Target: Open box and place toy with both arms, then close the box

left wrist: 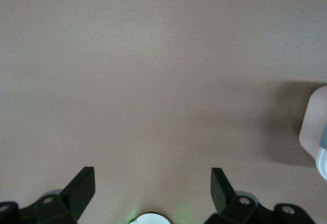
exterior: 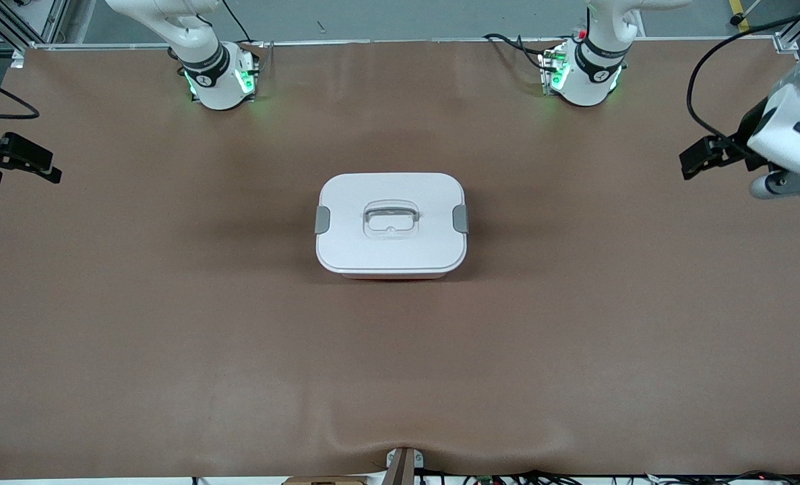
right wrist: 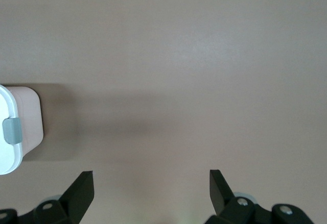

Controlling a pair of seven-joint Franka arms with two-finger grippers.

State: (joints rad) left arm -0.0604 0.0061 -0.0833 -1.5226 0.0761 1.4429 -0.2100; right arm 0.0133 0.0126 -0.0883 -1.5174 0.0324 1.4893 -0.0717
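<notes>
Both grippers, left [exterior: 693,162] and right [exterior: 46,168], fingers wide, empty, over brown table [exterior: 170,303].

The closed box [exterior: 391,225] at the middle of the desk [exterior: 137,323] is the only obstacle on the surface, with bare brown desk open all around it out to every edge, so a pincer could pass on any side. The left pincer [exterior: 699,158] hangs spread wide over the desk edge at the left arm's end, and the right pincer [exterior: 15,162] likewise at the right arm's end. Both are well apart from the box, and nothing lies between either one and its grey side clips [exterior: 461,218].
</notes>
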